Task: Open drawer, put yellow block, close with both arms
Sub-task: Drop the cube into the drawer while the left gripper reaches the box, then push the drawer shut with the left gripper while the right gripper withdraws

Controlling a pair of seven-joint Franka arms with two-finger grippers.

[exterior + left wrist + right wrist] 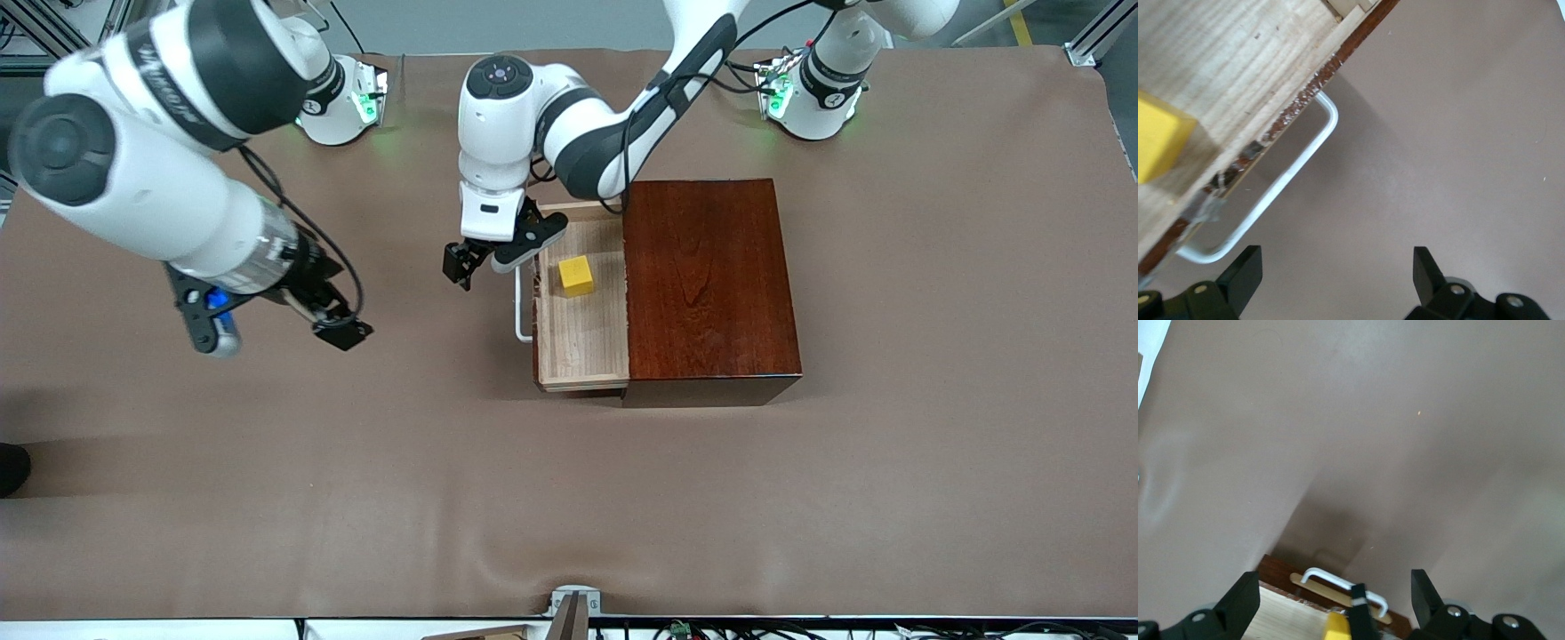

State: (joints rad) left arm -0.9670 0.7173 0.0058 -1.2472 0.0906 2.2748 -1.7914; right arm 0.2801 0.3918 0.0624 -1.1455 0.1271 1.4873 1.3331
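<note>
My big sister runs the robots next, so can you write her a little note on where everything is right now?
Left gripper: open, empty, over the table beside the drawer's white handle.
Right gripper: open, empty, over the bare table toward the right arm's end.
Drawer: pulled out of the dark wooden box.
Yellow block: lying in the drawer.
Done: drawer opened, block put in.
Left: push the drawer shut with both arms.

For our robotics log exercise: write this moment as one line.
drawer: open | yellow block: inside | left gripper: open, by handle | right gripper: open, moving
</note>
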